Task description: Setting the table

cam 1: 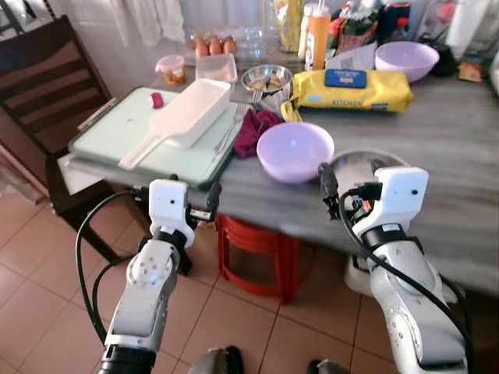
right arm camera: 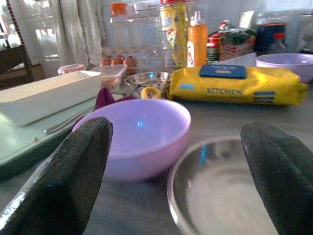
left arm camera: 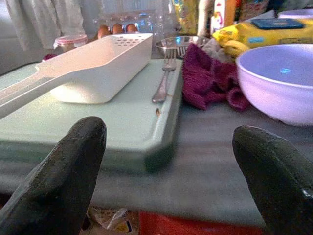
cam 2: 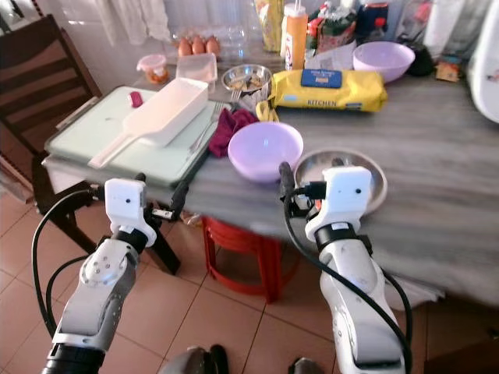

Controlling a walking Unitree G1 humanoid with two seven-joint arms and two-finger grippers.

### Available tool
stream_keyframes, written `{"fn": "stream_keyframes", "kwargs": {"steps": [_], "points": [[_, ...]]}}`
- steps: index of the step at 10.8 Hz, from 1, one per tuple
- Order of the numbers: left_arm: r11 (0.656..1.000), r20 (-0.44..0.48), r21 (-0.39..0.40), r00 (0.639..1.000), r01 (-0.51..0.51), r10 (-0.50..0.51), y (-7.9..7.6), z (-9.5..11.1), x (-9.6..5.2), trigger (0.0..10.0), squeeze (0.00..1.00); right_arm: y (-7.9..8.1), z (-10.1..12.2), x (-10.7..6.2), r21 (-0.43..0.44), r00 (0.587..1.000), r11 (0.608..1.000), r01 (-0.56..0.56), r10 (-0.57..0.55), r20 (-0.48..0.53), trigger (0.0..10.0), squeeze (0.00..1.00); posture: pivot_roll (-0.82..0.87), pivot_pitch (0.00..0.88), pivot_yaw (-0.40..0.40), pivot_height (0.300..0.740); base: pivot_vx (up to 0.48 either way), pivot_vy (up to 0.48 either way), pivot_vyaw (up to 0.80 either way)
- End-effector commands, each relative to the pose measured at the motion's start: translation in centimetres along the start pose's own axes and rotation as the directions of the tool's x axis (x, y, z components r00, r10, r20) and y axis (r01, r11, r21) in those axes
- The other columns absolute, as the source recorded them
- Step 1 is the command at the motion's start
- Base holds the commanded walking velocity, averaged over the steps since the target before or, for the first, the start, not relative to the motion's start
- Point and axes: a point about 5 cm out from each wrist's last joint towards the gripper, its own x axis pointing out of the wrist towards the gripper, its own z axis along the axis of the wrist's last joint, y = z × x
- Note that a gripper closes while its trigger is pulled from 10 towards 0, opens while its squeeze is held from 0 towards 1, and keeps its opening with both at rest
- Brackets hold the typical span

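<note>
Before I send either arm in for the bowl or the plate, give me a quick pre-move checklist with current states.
1. Left gripper open: ok, fingers apart in its wrist view, nothing held.
2. Right gripper open: ok, fingers apart, nothing held.
3. Near lilac bowl upright and free: ok, it looks empty and sits ahead of the right gripper.
4. Steel plate reachable: ok, it lies flat by the table edge, just right of the bowl, partly behind the right wrist.
5. Fork clear to pick: cannot tell; it lies on the green tray between the white scoop and the red cloth, close to both.
</note>
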Motion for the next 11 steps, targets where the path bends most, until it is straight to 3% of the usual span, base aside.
{"fn": "stream_keyframes", "kwargs": {"steps": [1,4,7,11], "points": [[1.0,-0.015,0.003,1.0,-0.006,0.006,0.16,-0.21,-0.13,10.0,0.0,-0.18,-0.31,-0.06,0.009,1.0,1.0,0.019,-0.019,-0.023,10.0,0.0,-0.1,0.104,0.119,0.74,-0.349,0.0,0.0],[1.0,-0.016,0.004,1.0,-0.004,0.004,0.13,-0.16,-0.01,10.0,0.0,-0.32,-0.46,0.04,-0.012,0.999,0.999,0.034,-0.034,-0.017,10.0,0.0,-0.1,0.107,0.123,0.74,-0.358,0.0,0.0],[1.0,-0.017,0.005,1.0,0.001,-0.001,0.15,-0.18,0.02,10.0,0.0,-0.51,0.07,0.28,-0.154,0.999,0.988,0.03,-0.023,0.042,10.0,0.0,-0.1,0.109,0.126,0.74,-0.358,0.0,0.0],[1.0,-0.02,0.007,1.0,0.009,-0.009,0.09,-0.25,0.01,10.0,0.0,-0.45,-0.58,0.1,-0.076,0.999,0.996,0.043,-0.044,-0.012,10.0,0.0,-0.09,0.11,0.125,0.74,-0.344,0.0,0.0]]}}
